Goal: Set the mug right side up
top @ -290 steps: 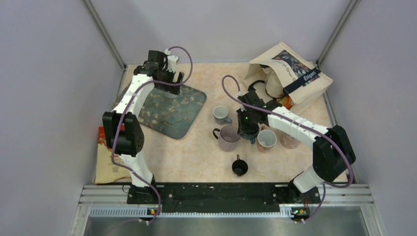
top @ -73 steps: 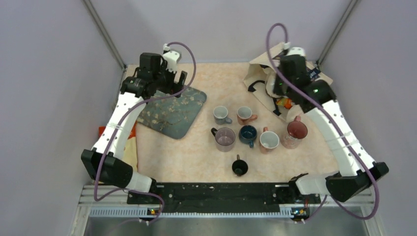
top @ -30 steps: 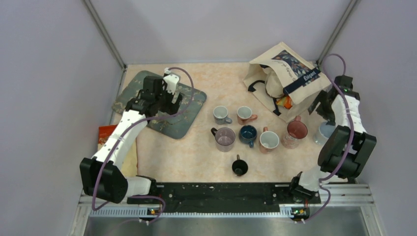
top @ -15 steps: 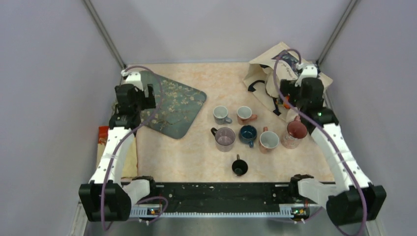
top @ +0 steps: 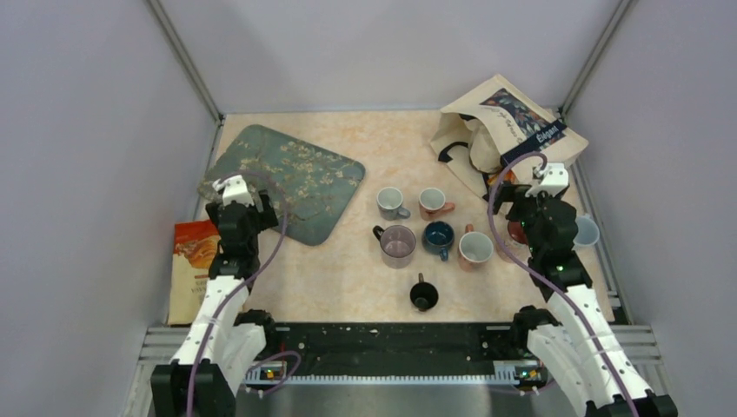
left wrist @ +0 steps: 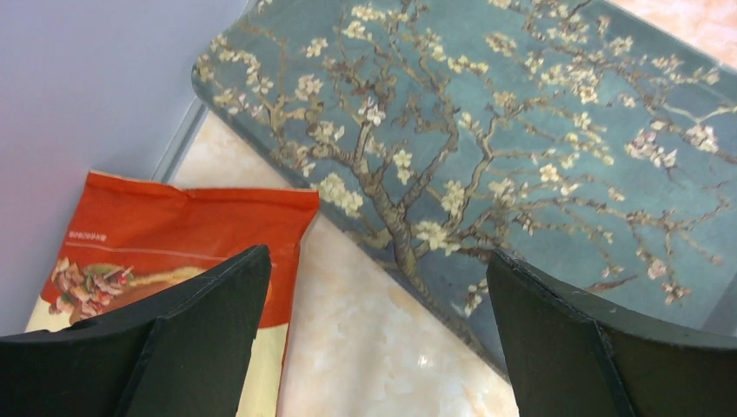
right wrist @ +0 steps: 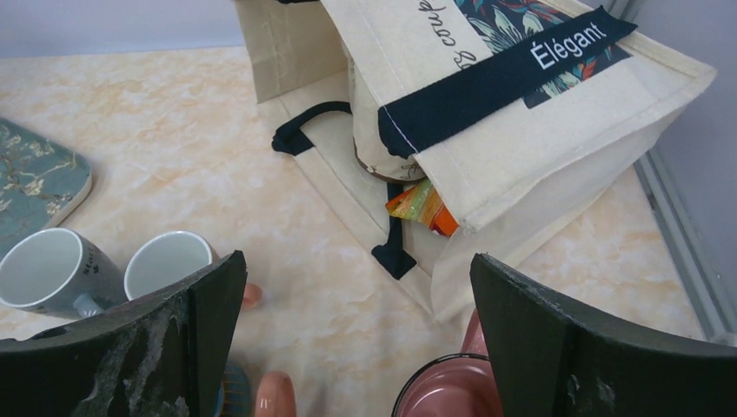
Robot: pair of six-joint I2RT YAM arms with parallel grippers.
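Note:
Several mugs stand mouth-up mid-table: a grey mug, an orange mug, a purple glass mug, a dark blue mug and a white-and-pink mug. A small black mug sits nearer the bases. A pale blue mug rests by the right rail; I cannot tell which way up it is. My right gripper hangs open and empty above a dark red mug. My left gripper is open and empty, far from the mugs.
A blossom-patterned tray lies at the back left. An orange snack bag lies at the left edge. A cream tote bag lies on its side at the back right, with packets spilling out.
The left arm has drawn back toward its base. The right gripper came from the tote bag to over the red mug; the left slid nearer along the tray's edge.

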